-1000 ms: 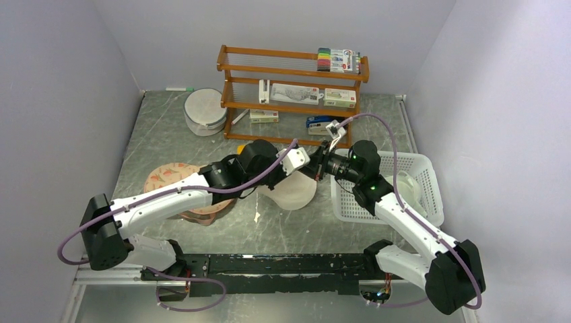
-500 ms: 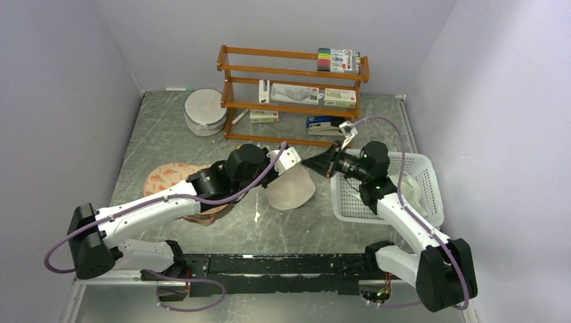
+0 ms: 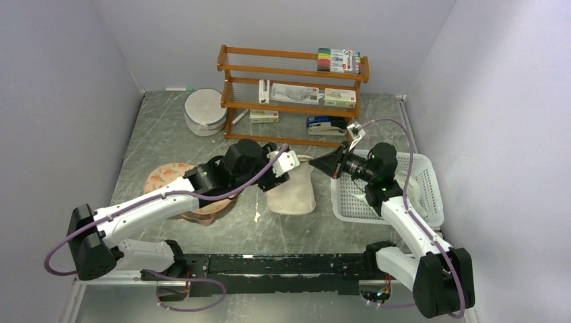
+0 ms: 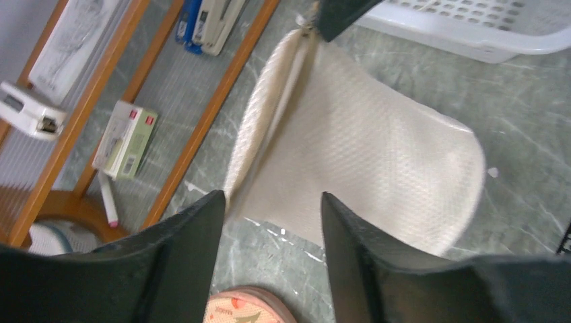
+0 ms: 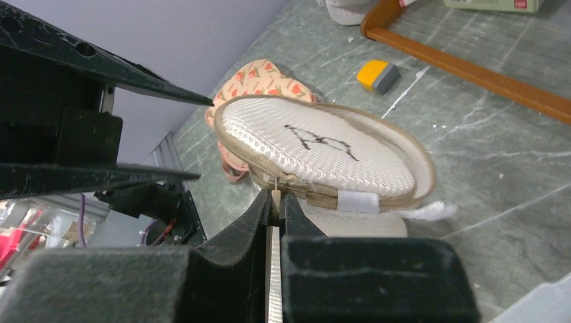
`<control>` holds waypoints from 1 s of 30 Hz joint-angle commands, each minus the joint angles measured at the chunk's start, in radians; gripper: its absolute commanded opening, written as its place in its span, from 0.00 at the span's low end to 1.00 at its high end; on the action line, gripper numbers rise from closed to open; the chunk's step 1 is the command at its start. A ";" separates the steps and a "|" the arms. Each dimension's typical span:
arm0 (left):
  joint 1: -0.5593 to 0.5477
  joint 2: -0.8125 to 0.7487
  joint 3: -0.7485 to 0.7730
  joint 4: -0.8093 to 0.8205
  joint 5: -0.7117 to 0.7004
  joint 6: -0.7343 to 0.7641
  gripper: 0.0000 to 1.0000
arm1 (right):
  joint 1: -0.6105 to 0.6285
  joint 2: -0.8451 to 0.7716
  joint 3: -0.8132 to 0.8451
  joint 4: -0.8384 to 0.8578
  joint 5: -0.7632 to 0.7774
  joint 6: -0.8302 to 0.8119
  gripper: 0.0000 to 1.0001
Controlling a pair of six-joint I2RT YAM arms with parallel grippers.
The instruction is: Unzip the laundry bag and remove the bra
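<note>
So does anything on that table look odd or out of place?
Only the laundry bag: it isn't lying flat but hangs in the air above the table, apparently because the right end effector is pinching its zipper pull. A white fuzzy tuft pokes out beneath its rim. Nothing looks spilled or broken.

My left arm (image 3: 148, 205) stretches forward, left tool (image 4: 269, 198) spread wide. My right arm (image 3: 404, 219) bends inward, right tool (image 5: 276, 196) pinched tight, facing it.

We see a wooden rack (image 3: 269, 53) at the back with a box of colored pens (image 3: 339, 60) on top. A white basket (image 3: 431, 182) sits on the right. A peach carrot case (image 3: 165, 176) lies on the left.
</note>
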 commanded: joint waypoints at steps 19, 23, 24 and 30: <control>0.030 -0.003 0.048 0.038 0.027 -0.089 0.56 | 0.273 -0.027 0.130 -0.080 0.189 -0.080 0.00; 0.031 0.028 0.065 0.006 0.015 -0.082 0.34 | 0.273 -0.029 0.133 -0.093 0.194 -0.084 0.00; 0.030 0.034 0.069 0.001 0.013 -0.080 0.29 | 0.273 -0.030 0.135 -0.104 0.197 -0.087 0.00; 0.030 0.016 0.069 0.001 -0.013 -0.077 0.07 | 0.269 -0.057 0.117 -0.182 0.288 -0.134 0.00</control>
